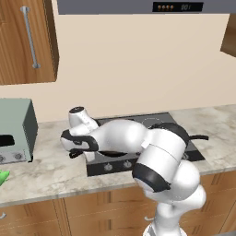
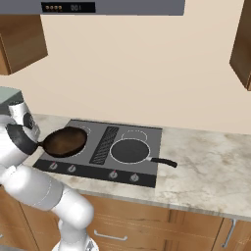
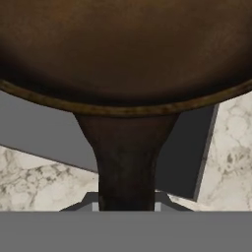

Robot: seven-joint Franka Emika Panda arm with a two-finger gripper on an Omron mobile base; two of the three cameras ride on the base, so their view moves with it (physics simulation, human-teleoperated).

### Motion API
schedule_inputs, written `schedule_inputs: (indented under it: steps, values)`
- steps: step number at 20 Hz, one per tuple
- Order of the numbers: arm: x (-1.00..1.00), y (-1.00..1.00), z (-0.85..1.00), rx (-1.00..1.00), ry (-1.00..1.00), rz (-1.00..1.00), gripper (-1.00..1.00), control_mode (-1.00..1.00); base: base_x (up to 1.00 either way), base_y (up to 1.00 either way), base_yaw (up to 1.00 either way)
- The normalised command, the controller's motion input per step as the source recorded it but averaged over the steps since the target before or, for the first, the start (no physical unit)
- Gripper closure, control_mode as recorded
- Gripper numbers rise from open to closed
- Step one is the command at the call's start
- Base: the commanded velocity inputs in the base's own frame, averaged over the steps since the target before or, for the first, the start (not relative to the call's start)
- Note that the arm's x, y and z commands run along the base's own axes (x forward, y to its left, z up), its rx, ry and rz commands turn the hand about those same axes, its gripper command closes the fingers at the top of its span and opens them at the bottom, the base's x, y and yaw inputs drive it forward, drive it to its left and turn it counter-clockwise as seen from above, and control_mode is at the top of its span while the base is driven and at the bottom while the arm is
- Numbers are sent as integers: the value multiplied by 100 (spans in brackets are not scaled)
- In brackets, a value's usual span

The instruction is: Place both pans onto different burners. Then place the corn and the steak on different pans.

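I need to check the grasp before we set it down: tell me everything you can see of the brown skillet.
The brown skillet is a round, rusty dark-brown pan that looks like cast iron, with a lighter worn rim and a short thick handle. The gripper is shut on that handle. In the right base view the pan sits roughly level over the front left part of the cooktop, above the front left burner; whether it touches the glass cannot be told. It holds nothing.

Base cams flank arm, share cooktop (image 2: 122, 147); hand cam close on skillet (image 3: 123, 54).
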Motion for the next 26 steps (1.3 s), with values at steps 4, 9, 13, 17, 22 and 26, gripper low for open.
schedule_inputs:
  steps: [4,9,13,17,22,26]
  values:
    - [16,0,-10,0,1,-1,100,-100,0,0,0]
    - [27,0,-11,0,0,-1,100,-100,0,0,0]
    - [28,1,-10,0,0,0,100,-100,0,0,0]
    - [30,9,-9,-1,0,-1,100,-100,0,0,0]
    - [35,17,-9,-2,0,-1,100,-100,0,0,0]
    - [40,18,-3,-2,0,-3,100,-100,0,0,0]
